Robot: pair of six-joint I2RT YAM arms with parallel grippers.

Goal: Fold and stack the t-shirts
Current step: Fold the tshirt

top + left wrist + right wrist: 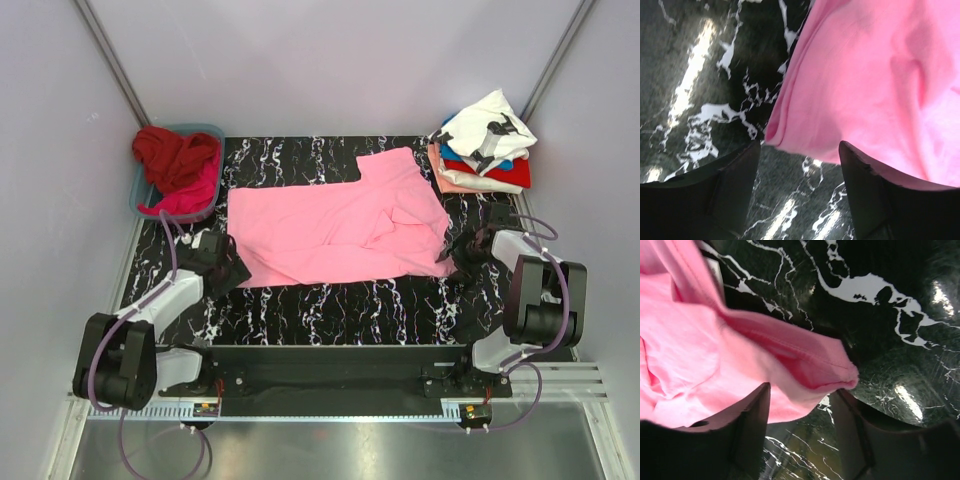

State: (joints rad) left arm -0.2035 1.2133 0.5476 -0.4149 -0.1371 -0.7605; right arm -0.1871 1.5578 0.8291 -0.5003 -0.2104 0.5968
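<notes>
A light pink t-shirt (335,225) lies spread across the middle of the black marble table (330,310). My left gripper (240,270) is open at the shirt's near left corner (777,132), which lies just ahead of the fingers (735,175). My right gripper (455,260) is open at the shirt's near right corner (837,372), and that corner lies between its fingers (752,412) without being pinched. A stack of folded shirts (482,150), white with black print on top, sits at the back right.
A blue basket (140,195) at the back left holds dark red (175,155) and magenta (195,190) shirts. Grey walls enclose the table on three sides. The arm bases stand on a rail at the near edge.
</notes>
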